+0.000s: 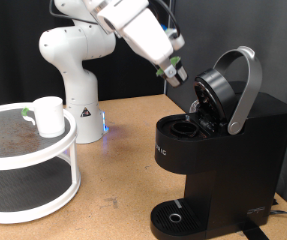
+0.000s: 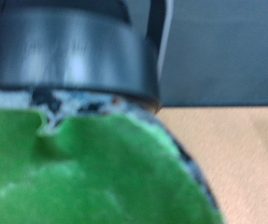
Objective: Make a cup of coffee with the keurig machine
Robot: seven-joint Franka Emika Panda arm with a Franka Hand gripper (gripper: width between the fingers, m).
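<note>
The tool [image 1: 173,72] hangs in the air at the end of the white arm [image 1: 133,30], tilted down toward the exterior view's right, just above and beside the open mouth of the keurig machine [image 1: 223,160]. In the wrist view a green-topped pod [image 2: 87,173] fills most of the picture, very close and blurred, with a dark rounded part of the machine behind it. The pod seems to sit at the fingertips, with the fingers clamped on it.

The keurig machine stands upright on the wooden tabletop [image 1: 123,150], at the exterior view's right. Its lid is raised, and the silver-grey handle [image 1: 245,85] points up and backward, so the brewing chamber is open to the tool. Its round drip base [image 1: 173,217] lies low, at the exterior view's bottom.

The cup [image 1: 49,116] stands upright, well apart from the machine, at the exterior view's left. It rests on the upper level of a round white rack [image 1: 33,185] with two shelves. The arm's base [image 1: 78,110] stands behind this rack.
</note>
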